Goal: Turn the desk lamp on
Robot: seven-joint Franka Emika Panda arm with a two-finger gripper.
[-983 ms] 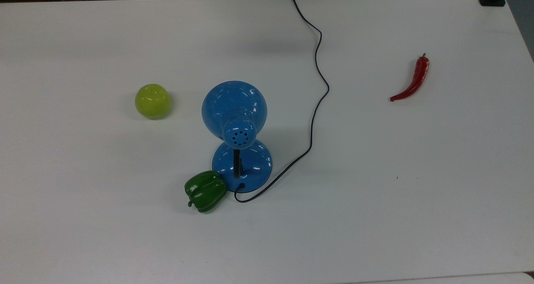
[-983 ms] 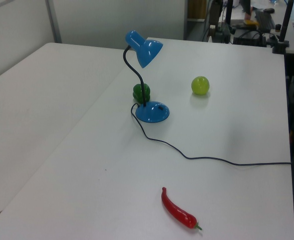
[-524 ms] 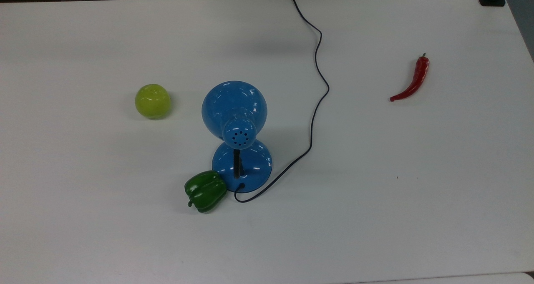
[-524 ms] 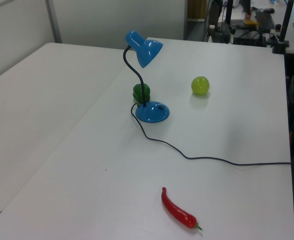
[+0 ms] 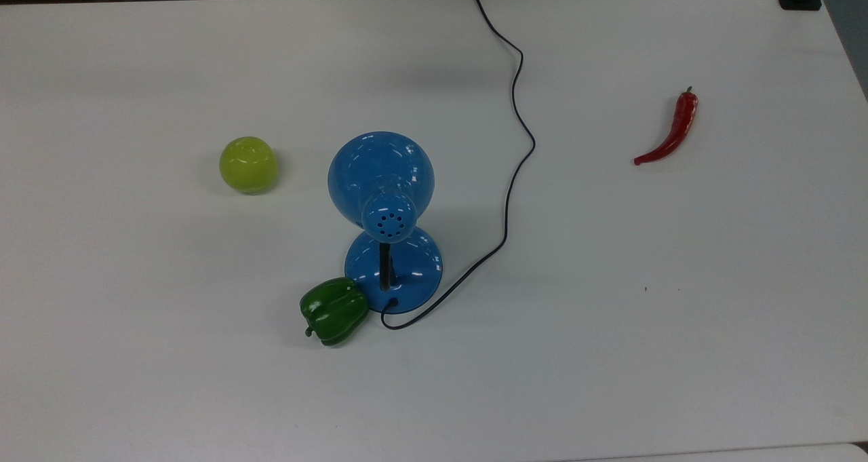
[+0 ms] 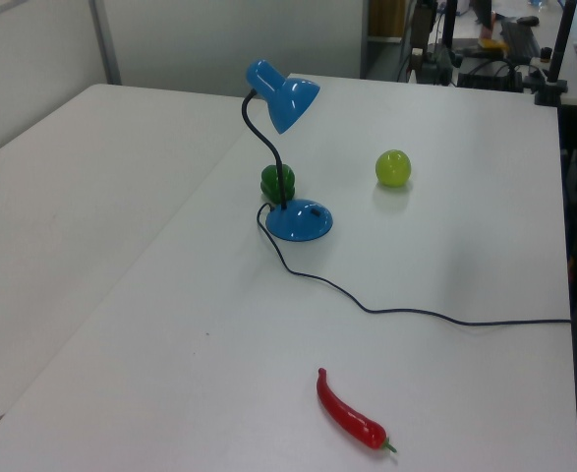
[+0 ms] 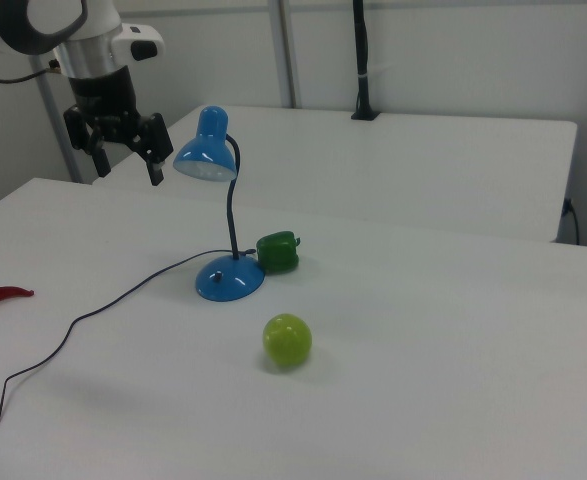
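Observation:
The desk lamp (image 5: 381, 177) stands mid-table, a glossy blue dome shade with vent holes on a black neck above a round blue base (image 5: 413, 265). Its shade (image 6: 286, 96) and base (image 6: 300, 222) also appear in the left view, and the lamp (image 7: 205, 152) stands in the right view too. A thin black cord (image 5: 515, 150) runs from the base to the table's far edge. My gripper (image 7: 127, 165) hangs open in the air at the right view's upper left, just left of the shade and well above the table.
A green bell pepper (image 5: 333, 311) touches the base's left side in the top view. A yellow-green apple (image 5: 248, 164) lies left of the shade. A red chili (image 5: 671, 129) lies at the top view's right. The white table (image 5: 678, 313) carries all of this.

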